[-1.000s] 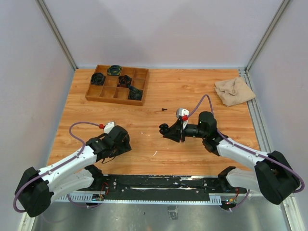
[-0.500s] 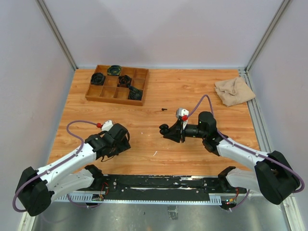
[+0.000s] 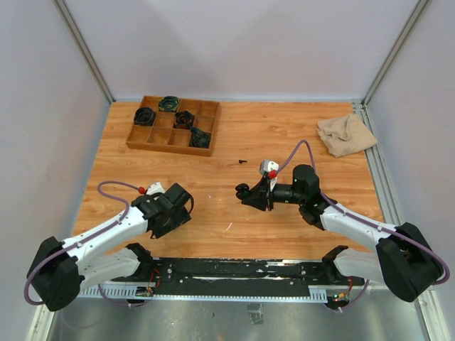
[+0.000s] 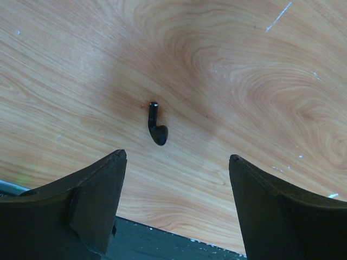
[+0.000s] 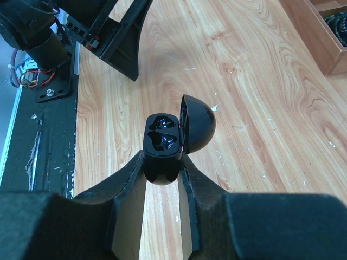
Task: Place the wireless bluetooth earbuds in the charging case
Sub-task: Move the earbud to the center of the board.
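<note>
the left pincer [image 4: 178,157] hangs wide open over the table [image 4: 244,81], a black earbud [image 4: 156,125] lying flat just ahead of its gap, apparently untouched. the right pincer [image 5: 161,161] clamps the open charging case [image 5: 162,138].

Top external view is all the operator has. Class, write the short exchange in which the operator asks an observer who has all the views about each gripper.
Operator: What is under the left gripper?
Observer: A black earbud lies on the table beneath its open jaws, untouched.
Operator: And the right gripper?
Observer: It clamps a black charging case with its lid hinged open.
</note>
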`<state>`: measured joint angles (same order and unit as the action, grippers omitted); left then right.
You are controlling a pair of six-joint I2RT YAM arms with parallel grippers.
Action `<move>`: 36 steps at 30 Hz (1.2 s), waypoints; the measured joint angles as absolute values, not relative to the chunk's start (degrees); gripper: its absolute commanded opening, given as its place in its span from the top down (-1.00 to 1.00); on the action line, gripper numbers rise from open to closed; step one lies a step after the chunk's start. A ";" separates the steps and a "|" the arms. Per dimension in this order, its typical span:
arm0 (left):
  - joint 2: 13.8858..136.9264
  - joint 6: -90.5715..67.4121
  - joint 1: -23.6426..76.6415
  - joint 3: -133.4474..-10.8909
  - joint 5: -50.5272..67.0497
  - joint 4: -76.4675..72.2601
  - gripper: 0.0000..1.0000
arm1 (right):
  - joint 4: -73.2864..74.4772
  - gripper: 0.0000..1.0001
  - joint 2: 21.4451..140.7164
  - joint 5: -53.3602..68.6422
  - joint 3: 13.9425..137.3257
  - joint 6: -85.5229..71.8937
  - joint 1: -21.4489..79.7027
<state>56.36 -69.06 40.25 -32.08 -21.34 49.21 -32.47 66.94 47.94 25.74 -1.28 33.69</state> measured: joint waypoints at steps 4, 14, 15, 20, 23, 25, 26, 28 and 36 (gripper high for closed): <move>59.51 -69.23 40.25 -31.94 -21.37 47.99 -0.59 | -31.99 0.88 66.94 47.94 25.74 -1.23 33.69; 65.43 -67.68 40.23 -31.16 -20.64 40.97 -0.56 | -31.62 0.88 66.92 47.92 25.74 -1.19 33.69; 66.00 -67.35 40.21 -31.22 -20.71 40.71 -0.56 | -31.59 0.88 66.92 47.92 25.74 -1.19 33.69; 68.55 -65.54 40.07 -32.53 -20.95 39.88 -0.56 | -31.57 0.88 66.92 47.92 25.74 -1.19 33.69; 71.13 -64.27 39.48 -34.13 -21.19 38.28 -0.56 | -31.57 0.88 66.92 47.92 25.74 -1.19 33.69; 73.08 -63.37 38.98 -35.48 -21.10 36.95 -0.56 | -31.57 0.88 66.92 47.92 25.74 -1.17 33.69; 74.11 -62.96 38.74 -36.25 -20.88 36.14 -0.56 | -31.57 0.88 66.92 47.90 25.74 -1.17 33.69; 76.09 -62.24 38.41 -37.71 -20.16 34.50 -0.56 | -31.55 0.88 66.92 47.90 25.74 -1.17 33.69; 82.15 -59.68 38.33 -42.63 -15.05 28.29 -0.56 | -31.40 0.88 66.92 47.72 25.74 -1.13 33.69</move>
<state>82.15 -59.68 38.33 -42.63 -15.05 28.29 -31.40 66.92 47.72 25.74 -1.13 33.69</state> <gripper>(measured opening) 0.778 0.274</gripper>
